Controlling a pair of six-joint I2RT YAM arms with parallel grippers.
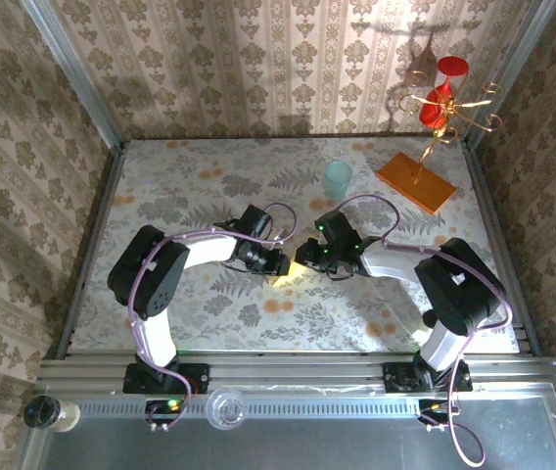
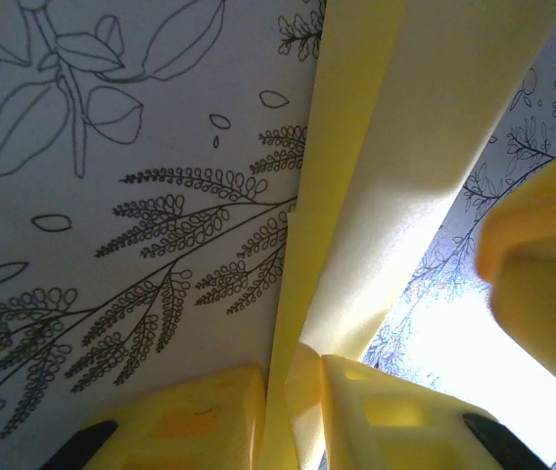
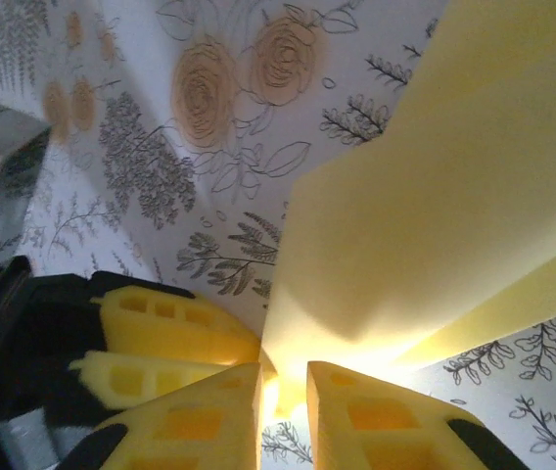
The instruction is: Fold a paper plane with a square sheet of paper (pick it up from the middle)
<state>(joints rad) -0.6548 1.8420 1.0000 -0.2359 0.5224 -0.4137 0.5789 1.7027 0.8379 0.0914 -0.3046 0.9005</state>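
The yellow sheet of paper (image 1: 286,278) is folded into long flaps and is just above the table's middle, between both grippers; whether it has the paper plane's full shape I cannot tell. In the left wrist view the paper (image 2: 405,147) runs up from my left gripper (image 2: 293,392), which is part open around a creased edge. In the right wrist view the paper (image 3: 435,196) narrows down into my right gripper (image 3: 283,392), whose fingers are closing on its lower edge. From above, the left gripper (image 1: 280,262) and right gripper (image 1: 304,257) nearly touch, tip to tip.
A pale teal cup (image 1: 338,179) stands behind the grippers. An orange slab (image 1: 415,182) with a gold stand (image 1: 441,98) sits at the back right. The floral tablecloth (image 1: 209,186) is enclosed by wallpapered walls on three sides.
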